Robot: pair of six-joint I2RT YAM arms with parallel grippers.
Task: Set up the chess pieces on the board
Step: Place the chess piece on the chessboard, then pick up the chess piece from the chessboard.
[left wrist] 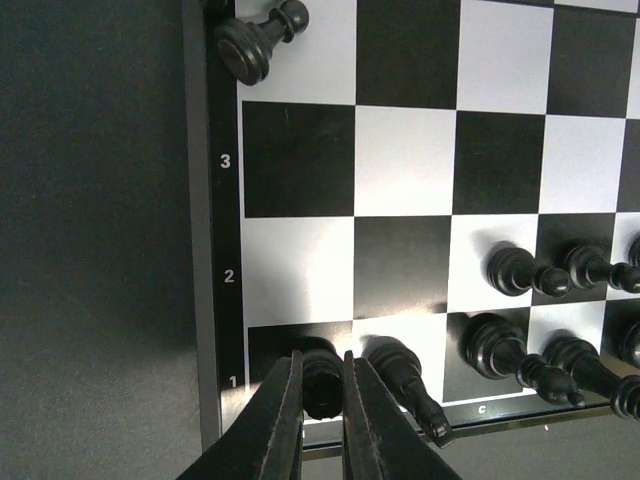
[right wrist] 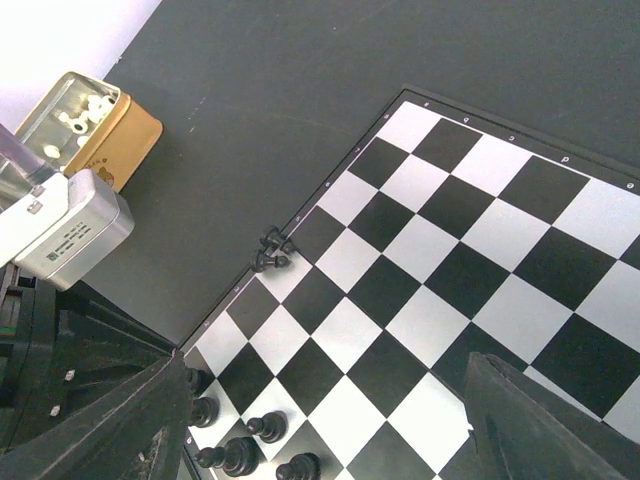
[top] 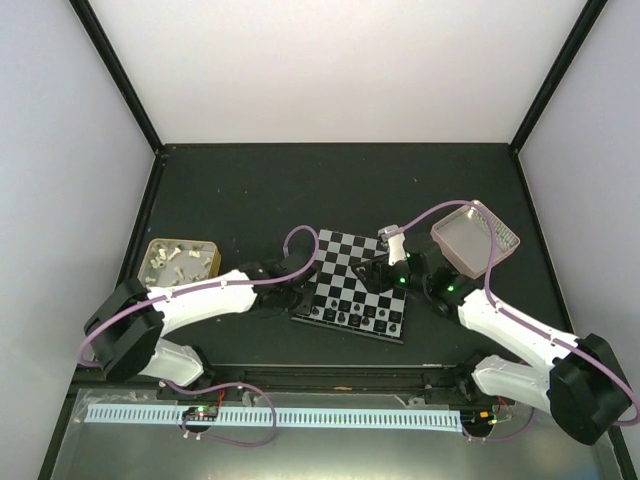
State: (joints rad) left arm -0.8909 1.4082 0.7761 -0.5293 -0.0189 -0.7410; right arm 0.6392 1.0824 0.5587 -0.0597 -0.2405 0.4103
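Note:
The board lies mid-table, with black chess pieces along its near edge. In the left wrist view my left gripper is shut on a black piece standing on corner square a1 of the board. Another piece stands right beside it, and more stand to the right. A pawn lies tipped at the board's left edge. My right gripper hovers wide open and empty over the board. It also sees two tipped pieces at the edge.
A tan tin holding white pieces stands left of the board. A pink-rimmed tray stands at the board's far right, behind my right arm. My left gripper is at the board's near left corner and my right gripper is over its right half.

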